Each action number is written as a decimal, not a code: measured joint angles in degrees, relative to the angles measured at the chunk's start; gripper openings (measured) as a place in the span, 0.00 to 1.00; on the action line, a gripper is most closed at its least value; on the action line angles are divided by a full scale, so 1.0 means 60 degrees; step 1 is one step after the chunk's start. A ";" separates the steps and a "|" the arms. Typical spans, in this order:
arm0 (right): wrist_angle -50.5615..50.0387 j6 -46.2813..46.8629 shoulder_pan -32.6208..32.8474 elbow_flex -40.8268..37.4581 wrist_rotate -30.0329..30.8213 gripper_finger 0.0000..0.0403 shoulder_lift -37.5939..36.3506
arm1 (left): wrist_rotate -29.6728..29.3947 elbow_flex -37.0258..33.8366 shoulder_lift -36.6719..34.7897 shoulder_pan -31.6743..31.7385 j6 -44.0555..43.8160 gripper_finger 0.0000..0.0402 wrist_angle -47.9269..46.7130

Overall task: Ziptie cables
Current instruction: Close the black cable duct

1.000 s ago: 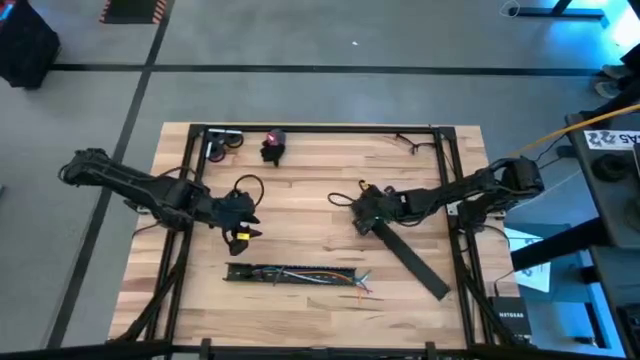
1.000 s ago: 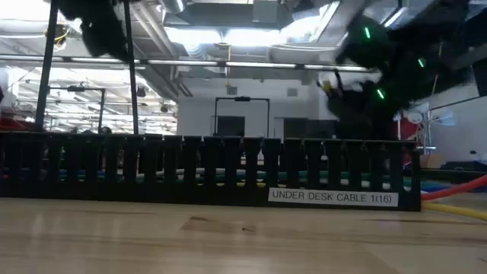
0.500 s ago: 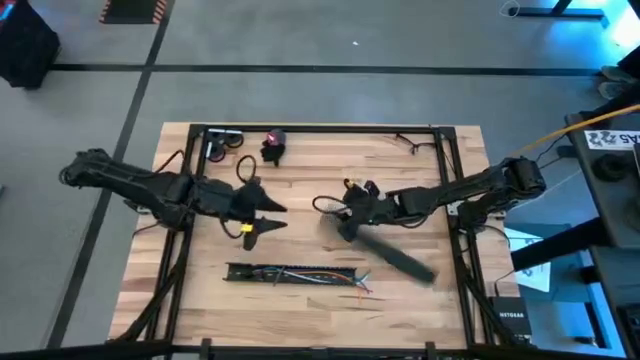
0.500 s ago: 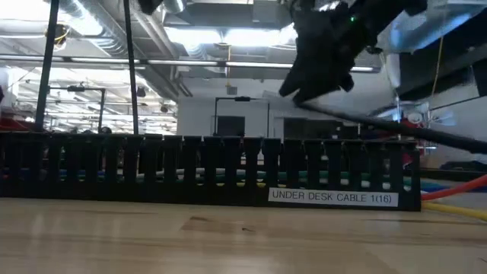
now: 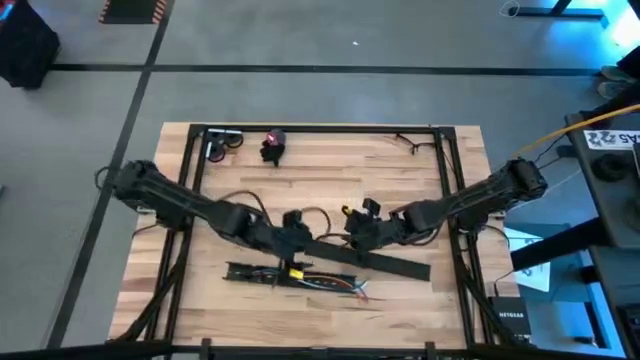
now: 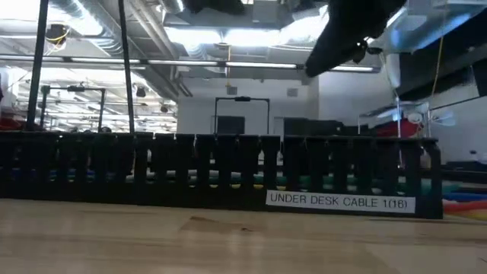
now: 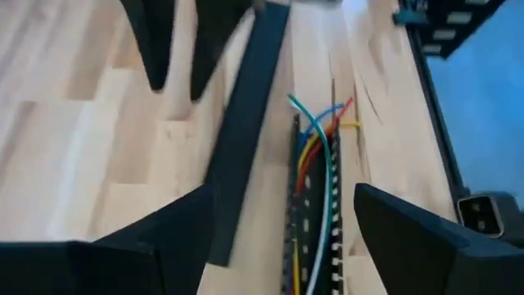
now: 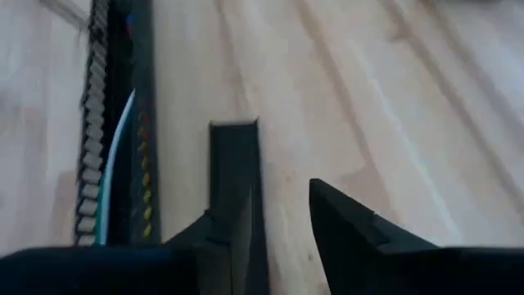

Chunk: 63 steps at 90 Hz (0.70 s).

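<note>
Black bar (image 5: 385,264) on desk beneath open right tool (image 5: 352,238); left tool (image 7: 278,238) apart over half-hidden cables (image 7: 321,156).

A long black slotted cable tray (image 6: 213,171) lies across the wooden desk (image 6: 228,243), its white label (image 6: 341,202) reading "UNDER DESK CABLE 1(16)". A dark arm (image 6: 358,30) hangs above at upper right. Behind, ceiling lights and pipes show.
</note>
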 joint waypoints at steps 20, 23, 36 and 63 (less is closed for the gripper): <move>-0.0865 0.0666 0.0621 0.0228 -0.0102 0.37 0.0000 | 0.0111 0.0004 0.1619 -0.0236 0.0093 0.68 0.0119; -0.0922 0.0756 0.0738 0.0228 -0.0100 0.39 0.0000 | 0.0104 0.0000 0.1821 -0.0262 0.0070 0.67 0.0106; -0.0764 0.1242 0.1326 -0.0091 -0.0096 0.44 0.0000 | 0.0112 0.0000 0.2405 -0.0192 -0.0044 0.59 0.0128; -0.0599 0.2424 0.2134 -0.0881 0.0761 0.44 0.0000 | 0.1123 -0.0011 0.3281 0.0178 0.0143 0.30 -0.0124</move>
